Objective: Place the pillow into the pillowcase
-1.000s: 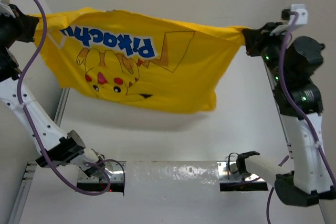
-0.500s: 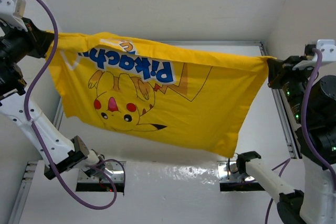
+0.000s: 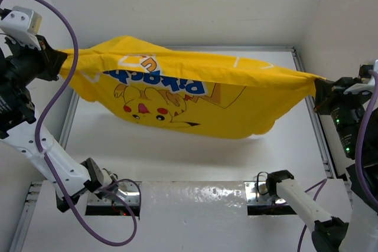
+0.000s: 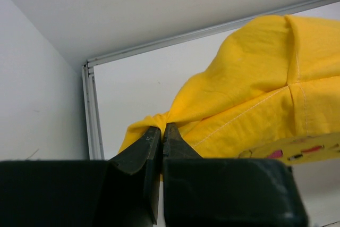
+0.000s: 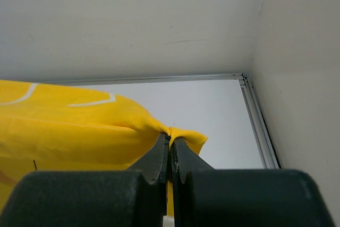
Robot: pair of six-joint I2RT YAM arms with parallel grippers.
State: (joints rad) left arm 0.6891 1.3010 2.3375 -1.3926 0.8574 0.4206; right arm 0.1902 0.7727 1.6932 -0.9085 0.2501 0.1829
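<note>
The bright yellow pillowcase (image 3: 189,95) with its Pikachu print hangs stretched in the air between both arms, above the white table. My left gripper (image 3: 59,60) is shut on its left corner; in the left wrist view the closed fingertips (image 4: 162,131) pinch bunched yellow cloth (image 4: 249,94). My right gripper (image 3: 319,90) is shut on the right corner, and the right wrist view shows the fabric (image 5: 79,131) gathered at my closed gripper (image 5: 170,142). The middle of the cloth sags and billows downward. The pillow is out of view.
A metal rail frames the white table (image 3: 177,146), seen along the right edge (image 3: 313,122) and far edge. White walls close in at the back and both sides. Both arm bases (image 3: 112,196) sit on mounting plates at the near edge.
Both grippers have moved toward the near side with the pillowcase. The cloth has swung from hanging flat to billowing more horizontally, its lower edge lifted.
</note>
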